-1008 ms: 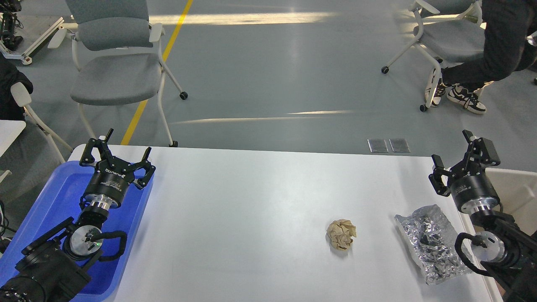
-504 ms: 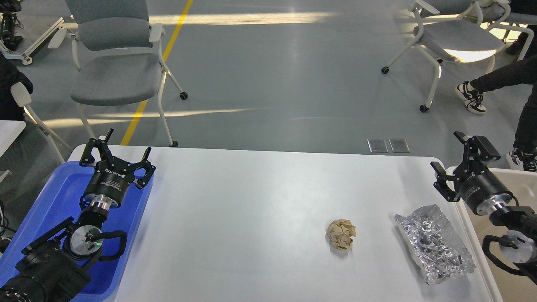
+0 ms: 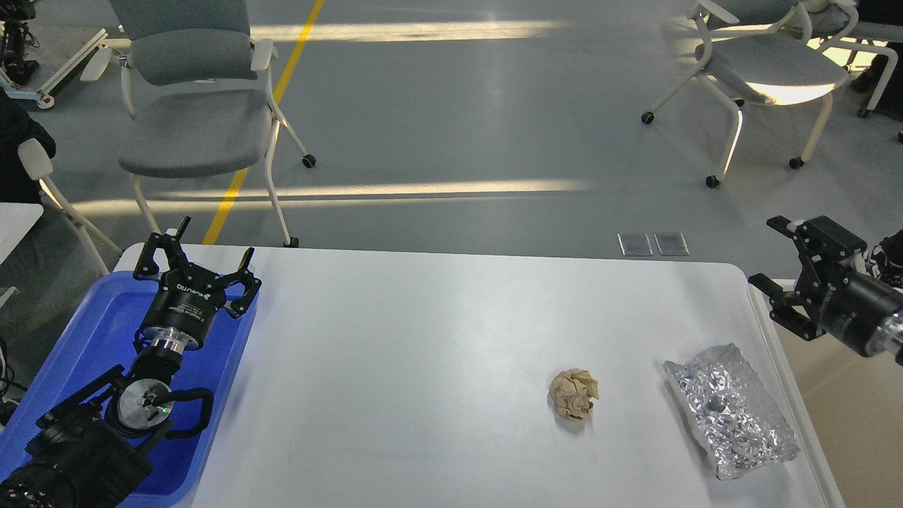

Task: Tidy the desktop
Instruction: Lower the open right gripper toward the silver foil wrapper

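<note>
The desktop (image 3: 423,353) spreads wide and mostly bare. Crumpled paper (image 3: 573,394) and foil (image 3: 730,409) lie near its 4 o'clock edge. Left gripper (image 3: 197,268), spread, hangs over the blue tray (image 3: 106,331) at 9 o'clock; right gripper (image 3: 794,271), spread, sits beyond the 3 o'clock edge.

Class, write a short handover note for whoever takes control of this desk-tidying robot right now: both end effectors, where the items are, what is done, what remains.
Left end effector: open, empty, over the far end of the blue tray.
Right end effector: open, empty, off the right edge of the desktop, above the beige bin.
On the desktop: crumpled brown paper ball right of centre; crumpled foil wrapper near the right edge.
Done: nothing visibly cleared.
Left: remove the paper ball and the foil wrapper.
</note>
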Robot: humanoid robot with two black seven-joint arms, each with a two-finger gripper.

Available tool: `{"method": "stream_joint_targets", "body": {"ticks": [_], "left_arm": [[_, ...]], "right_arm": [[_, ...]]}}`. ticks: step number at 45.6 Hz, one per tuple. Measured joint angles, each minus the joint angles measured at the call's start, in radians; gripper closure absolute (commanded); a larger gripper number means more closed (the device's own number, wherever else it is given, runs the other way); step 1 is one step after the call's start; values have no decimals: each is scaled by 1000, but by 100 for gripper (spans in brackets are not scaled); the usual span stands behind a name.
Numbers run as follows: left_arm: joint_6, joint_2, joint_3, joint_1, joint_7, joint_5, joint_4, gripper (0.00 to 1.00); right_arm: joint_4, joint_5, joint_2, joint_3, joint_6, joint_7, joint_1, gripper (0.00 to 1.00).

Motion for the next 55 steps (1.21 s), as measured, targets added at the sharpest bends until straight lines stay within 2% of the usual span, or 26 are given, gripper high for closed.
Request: {"method": "stream_joint_targets", "body": {"ticks": [9, 18, 23, 35, 55], "left_arm": [[0, 0, 0, 0, 0, 0, 0, 0], [0, 0, 0, 0, 0, 0, 0, 0], [0, 0, 0, 0, 0, 0, 0, 0], [0, 0, 0, 0, 0, 0, 0, 0], [0, 0, 0, 0, 0, 0, 0, 0]], "right_arm": [[64, -185, -62, -18, 13, -5, 3, 0], [101, -342, -95, -82, -79, -15, 14, 0], [116, -430, -113, -123, -116, -38, 20, 0], [131, -613, -150, -200, -146, -73, 66, 0], [101, -886, -193, -416, -204, -78, 156, 0]]}}
